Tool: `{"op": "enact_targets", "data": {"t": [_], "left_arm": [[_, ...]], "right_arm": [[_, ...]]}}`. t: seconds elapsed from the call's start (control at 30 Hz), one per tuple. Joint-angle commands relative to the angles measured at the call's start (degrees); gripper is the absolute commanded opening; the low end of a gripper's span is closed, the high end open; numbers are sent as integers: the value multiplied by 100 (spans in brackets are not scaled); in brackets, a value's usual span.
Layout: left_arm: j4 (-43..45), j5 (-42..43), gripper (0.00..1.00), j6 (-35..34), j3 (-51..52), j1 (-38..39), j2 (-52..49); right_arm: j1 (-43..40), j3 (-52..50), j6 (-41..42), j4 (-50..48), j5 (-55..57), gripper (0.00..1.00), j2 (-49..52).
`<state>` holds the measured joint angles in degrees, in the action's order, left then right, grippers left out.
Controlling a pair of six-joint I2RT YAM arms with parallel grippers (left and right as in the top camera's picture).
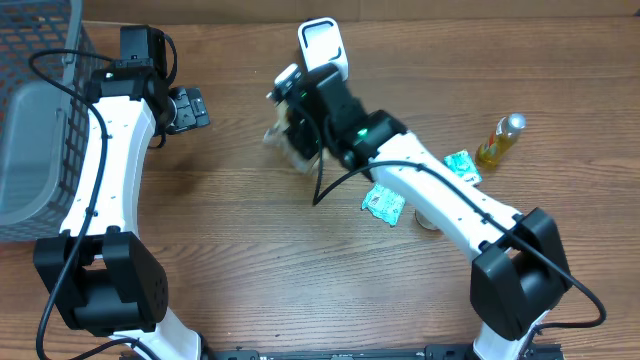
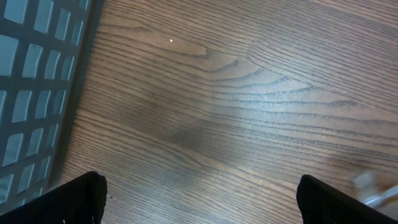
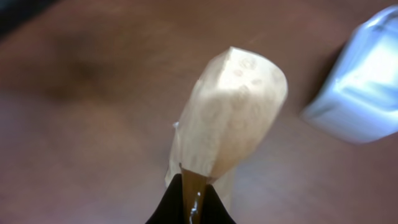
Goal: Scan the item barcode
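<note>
Overhead view: a beige packet (image 1: 283, 138) is held off the surface (image 1: 250, 260) by the right jaws, just below the white scanner (image 1: 322, 45), likely so that a barcode can be presented to it. In the right wrist view the right jaws are seen pinched shut on the packet's lower edge, with the packet standing up from them and the scanner near, at the right.

The left jaws are spread wide with nothing between them. They are parked over bare surface beside the grey basket (image 1: 40, 100), probably to be held clear of the scan. A yellow bottle (image 1: 500, 140) and teal sachets (image 1: 383, 203) are seen lying well apart from the scanner.

No barcode can be made out. The packet is blurred in both views, its far face is hidden, and the scanner is cut off by the wrist frame. Whether the code faces the scanner cannot be told.
</note>
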<state>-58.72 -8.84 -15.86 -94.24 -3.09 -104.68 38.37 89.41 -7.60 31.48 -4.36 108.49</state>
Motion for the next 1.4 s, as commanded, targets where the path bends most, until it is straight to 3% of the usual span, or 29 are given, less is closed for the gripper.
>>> {"op": "enact_targets", "data": {"t": [0.0, 0.1, 0.23, 0.4, 0.53, 0.67, 0.7, 0.9, 1.1, 1.23, 1.3, 1.37], "left_arm": [[15, -57, 100, 87, -101, 11, 11], [13, -57, 100, 85, -101, 11, 11], [15, -57, 100, 87, -101, 11, 11], [15, -57, 100, 87, -101, 11, 11], [15, -57, 99, 87, -101, 11, 11], [15, -57, 100, 85, -101, 11, 11], [13, -57, 100, 85, -101, 11, 11], [17, -57, 100, 87, -101, 11, 11], [24, -57, 99, 87, -101, 13, 11], [83, -37, 100, 81, -101, 11, 11], [201, 271, 100, 68, -101, 13, 11], [76, 1239, 100, 61, -101, 13, 11]], "right_arm": [[52, 94, 1495, 485, -638, 4, -186], [50, 92, 1679, 1003, -614, 5, -186], [42, 92, 1523, 1274, -562, 29, -186], [52, 55, 1508, 1722, -660, 33, -168], [52, 55, 1508, 2033, -688, 32, -142], [52, 55, 1644, 2179, -682, 8, -116], [52, 55, 1740, 2181, -678, 7, -109], [50, 55, 2605, 2175, 208, 4, -98], [-59, 55, 4192, 2135, 686, 4, -98], [-184, 55, 4389, 2129, 667, 4, -98], [-214, 55, 4385, 2135, 664, 4, -98], [-219, 28, 4385, 2116, 667, 4, -98]]}}
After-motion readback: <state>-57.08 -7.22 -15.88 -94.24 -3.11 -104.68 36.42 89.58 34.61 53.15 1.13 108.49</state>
